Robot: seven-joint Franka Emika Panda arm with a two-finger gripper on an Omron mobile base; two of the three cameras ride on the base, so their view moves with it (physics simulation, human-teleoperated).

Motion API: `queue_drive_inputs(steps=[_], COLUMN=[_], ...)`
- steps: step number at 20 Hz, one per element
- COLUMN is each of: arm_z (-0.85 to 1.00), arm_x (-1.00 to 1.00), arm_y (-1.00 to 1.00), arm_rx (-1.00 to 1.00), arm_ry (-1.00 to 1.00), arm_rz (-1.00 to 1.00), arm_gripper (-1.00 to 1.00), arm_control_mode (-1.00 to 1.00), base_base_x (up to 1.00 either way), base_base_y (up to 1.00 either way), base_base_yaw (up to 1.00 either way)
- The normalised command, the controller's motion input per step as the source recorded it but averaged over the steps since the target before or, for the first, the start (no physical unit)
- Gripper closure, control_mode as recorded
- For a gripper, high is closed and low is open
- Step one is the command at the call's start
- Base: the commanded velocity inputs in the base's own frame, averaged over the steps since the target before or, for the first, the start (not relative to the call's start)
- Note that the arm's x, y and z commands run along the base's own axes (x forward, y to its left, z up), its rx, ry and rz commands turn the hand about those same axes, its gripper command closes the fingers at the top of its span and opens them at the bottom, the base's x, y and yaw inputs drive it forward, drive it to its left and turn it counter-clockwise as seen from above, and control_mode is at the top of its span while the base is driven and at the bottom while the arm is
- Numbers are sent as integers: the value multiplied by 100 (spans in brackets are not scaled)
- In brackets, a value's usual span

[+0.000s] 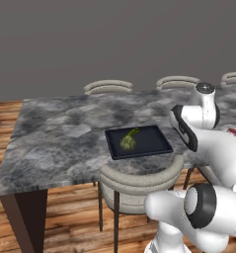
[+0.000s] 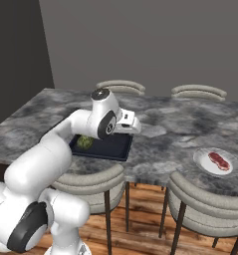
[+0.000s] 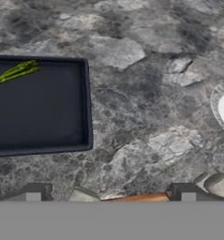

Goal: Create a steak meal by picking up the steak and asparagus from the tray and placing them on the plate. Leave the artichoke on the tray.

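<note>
Reaching back toward the tray looks like the step in hand, since the steak already lies on the plate at the far right of the right base view, and the asparagus and the artichoke sit together on the left part of the tray in the left base view.

Going left to right in the hand view: the asparagus lies as a thin green stalk at the tray's upper left corner, its tip pointing up and right; the black tray shows its right rim and a bare dark floor; the marble table spreads between; and the plate peeks in at the right edge, well apart from the tray.

The gripper hangs above the bare marble between tray and plate, fingers spread as wide as they go and holding nothing.

To do this step well, I judge the hand should travel left until the stalk sits midway between the fingers, then roll so that they close across the stalk's thin width, not along its length. In the left base view the stalk seems to touch or overlap the artichoke, so the safer grip is probably near the free tip end, away from the bumpy ball. A straight descent with the fingers wide should avoid knocking the artichoke or catching the rim.
</note>
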Motion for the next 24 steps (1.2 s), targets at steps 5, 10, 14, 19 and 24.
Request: queue_drive_inputs(steps=[5,10,14,19,24], arm_z=[0,-3,-13,-23,-20], arm_x=[10,32,43,46,43], arm_y=[59,89,81,58,14], arm_rx=[14,4,1,1,4], arm_ry=[1,8,14,15,8], arm_rz=[0,0,-1,-4,-11], arm_gripper=[-100,-100,-100,-100,-100], arm_control_mode=[-100,-100,-100,-100,-100], base_base_x=[0,0,0,0,0], base_base_y=[0,0,0,0,0], base_base_yaw=[0,0,0,0,0])
